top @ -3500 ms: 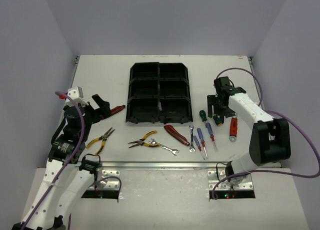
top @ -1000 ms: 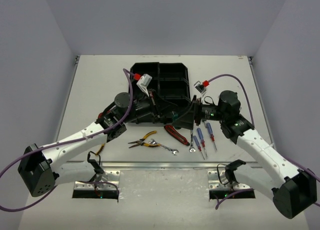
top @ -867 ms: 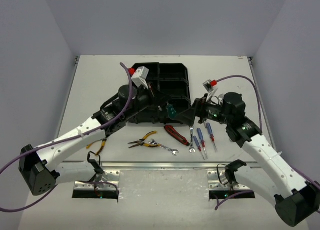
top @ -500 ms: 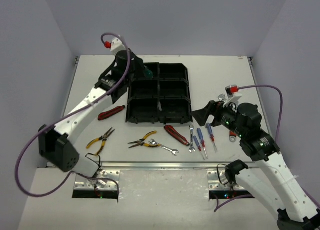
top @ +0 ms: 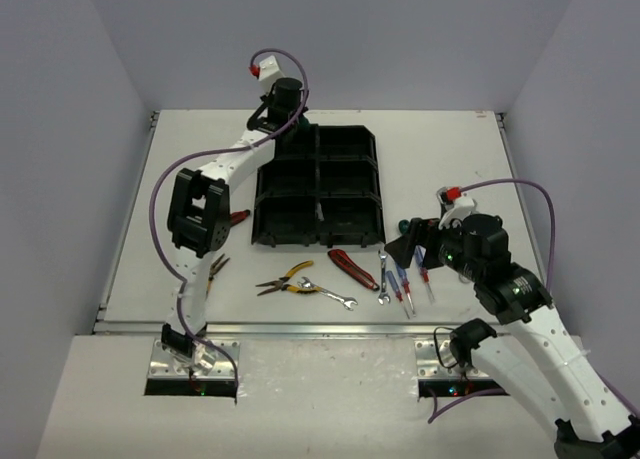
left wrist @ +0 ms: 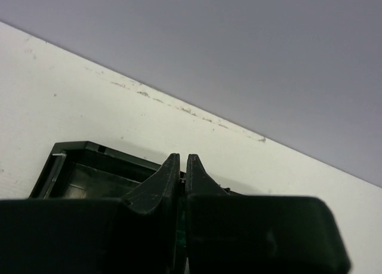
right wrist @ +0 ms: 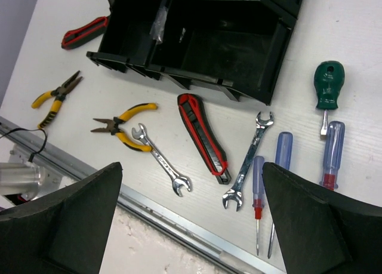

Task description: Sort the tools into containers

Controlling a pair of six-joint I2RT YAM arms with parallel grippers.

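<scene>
where half a second ago the left arm reached in from the left side, it now stands folded up beside the tray (top: 318, 169), with the left gripper (top: 292, 129) over the far-left compartment. its jaws are pressed together on a sliver of green tool (left wrist: 182, 238); which tool, cannot tell.
right gripper (right wrist: 191, 178): shifted slightly toward its base since then, jaws spread wide and empty, hovering above the loose tools.
unmoved on the table, on the near side of the tray: green screwdriver (right wrist: 328, 86), blue screwdrivers (right wrist: 332, 144), wrenches (right wrist: 248, 160), knife (right wrist: 203, 137), yellow pliers (right wrist: 122, 126).
red-handled tool (right wrist: 83, 32): at the tray's near-left corner, now partly behind the left arm in the top view.
</scene>
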